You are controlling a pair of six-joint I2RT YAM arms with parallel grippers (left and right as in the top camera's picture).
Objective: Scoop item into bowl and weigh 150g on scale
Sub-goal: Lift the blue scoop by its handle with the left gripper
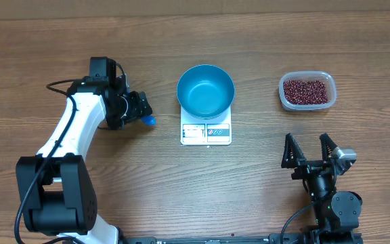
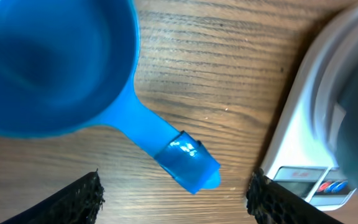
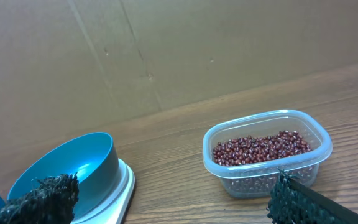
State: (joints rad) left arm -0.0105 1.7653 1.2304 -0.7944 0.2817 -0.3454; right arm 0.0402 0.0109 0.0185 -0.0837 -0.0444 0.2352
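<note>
Overhead: bench (image 1: 249,196) carries everything. L end effector (image 2: 176,199) sits left of centre, fingers spread wide either side of the scoop handle, not touching it. R end effector (image 1: 310,150) at front right, spread, nothing in it. Bowl (image 1: 206,89) is empty, sits on scale (image 1: 206,133) mid-bench. Tub (image 3: 319,140) is right of scale. Scoop (image 2: 55,62) lies empty on bench. Beans (image 3: 260,149) are in tub.
</note>
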